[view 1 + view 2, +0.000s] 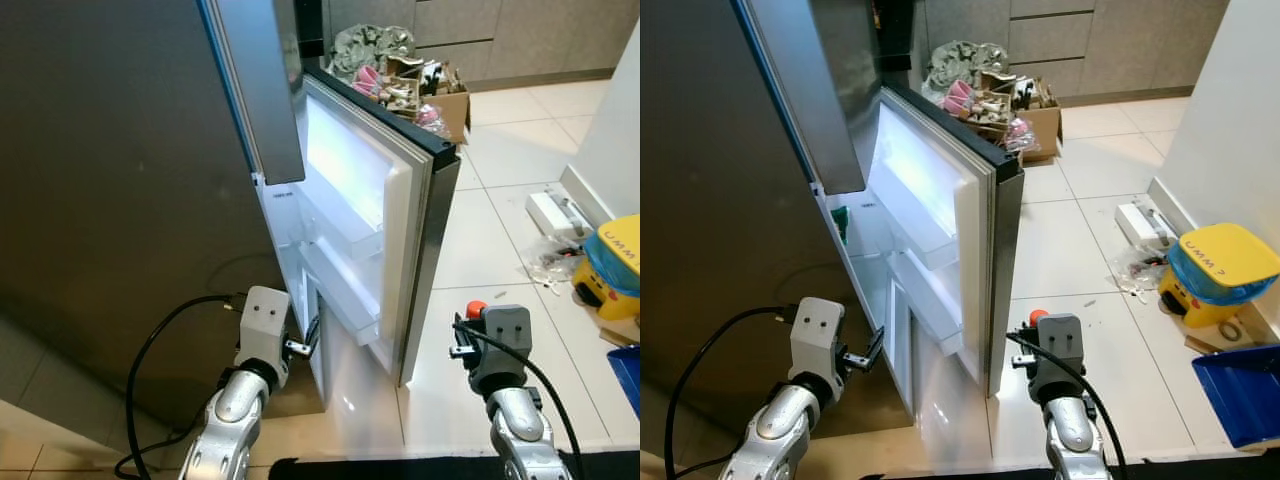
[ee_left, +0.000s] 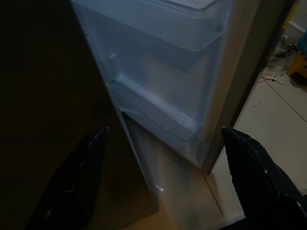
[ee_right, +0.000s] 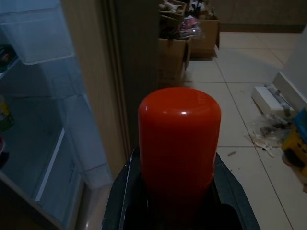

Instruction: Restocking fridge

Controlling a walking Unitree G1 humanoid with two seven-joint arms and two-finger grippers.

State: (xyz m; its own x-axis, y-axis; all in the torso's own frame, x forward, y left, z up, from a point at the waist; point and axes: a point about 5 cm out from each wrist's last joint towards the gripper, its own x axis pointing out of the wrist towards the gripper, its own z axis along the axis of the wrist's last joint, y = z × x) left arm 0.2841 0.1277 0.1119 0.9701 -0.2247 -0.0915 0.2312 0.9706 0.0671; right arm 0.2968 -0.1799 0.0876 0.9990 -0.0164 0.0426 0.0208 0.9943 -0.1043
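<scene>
Open fridge door [image 1: 400, 200] between both arms.

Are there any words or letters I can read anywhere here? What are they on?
"UMM": black letters on the yellow lid of the yellow and blue bin, at the robot's right; more may follow, but it is too small to tell.
Small dark print on the fridge frame just under the upper door: too small to read.
The red cap in the right gripper has no text.

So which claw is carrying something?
The right claw: it grips a red cylindrical object. The left claw is open and empty by the fridge door.
</scene>
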